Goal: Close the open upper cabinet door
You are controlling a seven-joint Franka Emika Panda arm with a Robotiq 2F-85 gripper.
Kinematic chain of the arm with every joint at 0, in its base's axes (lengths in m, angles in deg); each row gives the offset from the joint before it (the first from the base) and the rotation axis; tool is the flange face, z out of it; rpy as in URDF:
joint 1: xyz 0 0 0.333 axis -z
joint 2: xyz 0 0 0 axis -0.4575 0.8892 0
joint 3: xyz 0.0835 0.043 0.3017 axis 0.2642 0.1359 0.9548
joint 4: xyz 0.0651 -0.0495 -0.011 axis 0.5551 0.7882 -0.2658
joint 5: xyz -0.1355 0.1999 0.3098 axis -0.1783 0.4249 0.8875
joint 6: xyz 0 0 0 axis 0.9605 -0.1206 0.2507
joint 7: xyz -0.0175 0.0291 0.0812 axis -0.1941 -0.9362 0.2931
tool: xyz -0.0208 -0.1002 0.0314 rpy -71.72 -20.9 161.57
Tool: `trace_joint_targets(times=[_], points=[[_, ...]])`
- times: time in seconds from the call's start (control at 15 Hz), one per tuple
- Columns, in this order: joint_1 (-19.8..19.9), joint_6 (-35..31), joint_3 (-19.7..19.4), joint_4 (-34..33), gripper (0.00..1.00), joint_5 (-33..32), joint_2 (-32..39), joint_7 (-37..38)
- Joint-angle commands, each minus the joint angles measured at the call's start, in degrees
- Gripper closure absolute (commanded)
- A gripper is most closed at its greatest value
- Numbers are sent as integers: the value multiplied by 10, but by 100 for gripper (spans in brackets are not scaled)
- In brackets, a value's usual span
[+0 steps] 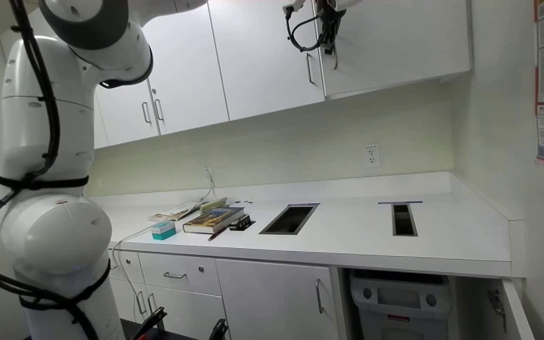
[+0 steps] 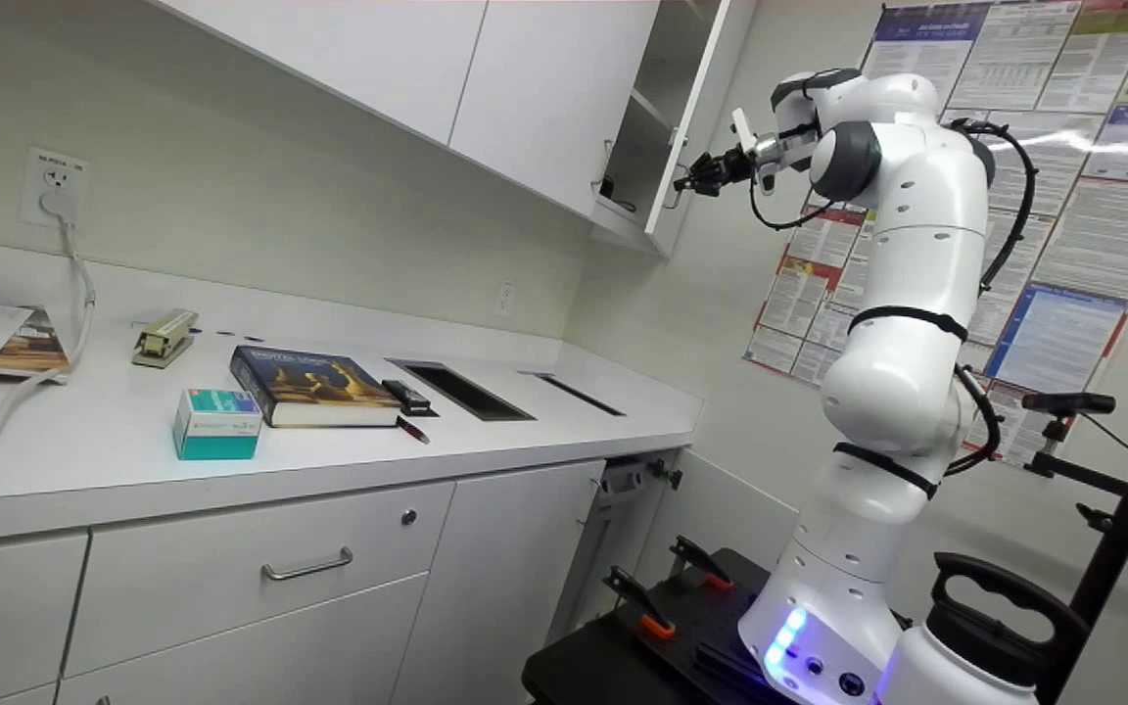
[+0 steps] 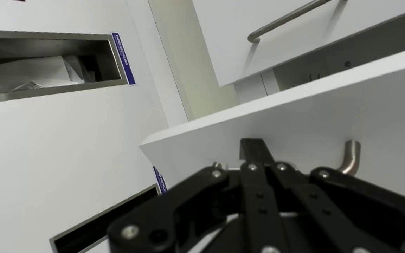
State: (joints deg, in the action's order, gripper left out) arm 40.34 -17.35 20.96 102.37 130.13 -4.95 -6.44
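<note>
While upper cab. door (image 3: 322, 133) stands ajar, pincer (image 3: 256, 151), tgthr., sits nr. its handle (image 3: 351, 158).

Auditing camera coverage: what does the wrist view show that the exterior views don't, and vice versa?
Wrist view only: papers inside the wider counter slot, plus readable PAPER RECYCLING lettering.
Exterior views only: the arm, wall posters and a teal-and-white box.
Shared: the upper cabinet door standing open, the claw, and that same slot.
</note>
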Motion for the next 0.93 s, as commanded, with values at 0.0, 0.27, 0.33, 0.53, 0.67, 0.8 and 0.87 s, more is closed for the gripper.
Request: trace_joint_targets(times=[0.0,0.27,0.33,0.53,0.67,0.8,0.87], points=[[43,-5,51,-4,99,-13,-5,5],[56,-64,113,6,100,26,7,-20],[27,-85,92,11,100,38,14,-36],[16,-161,119,12,100,72,31,-91],[49,-208,181,1,100,79,42,-119],[56,-242,208,-3,100,79,48,-141],[61,-248,218,-8,100,68,49,-143]])
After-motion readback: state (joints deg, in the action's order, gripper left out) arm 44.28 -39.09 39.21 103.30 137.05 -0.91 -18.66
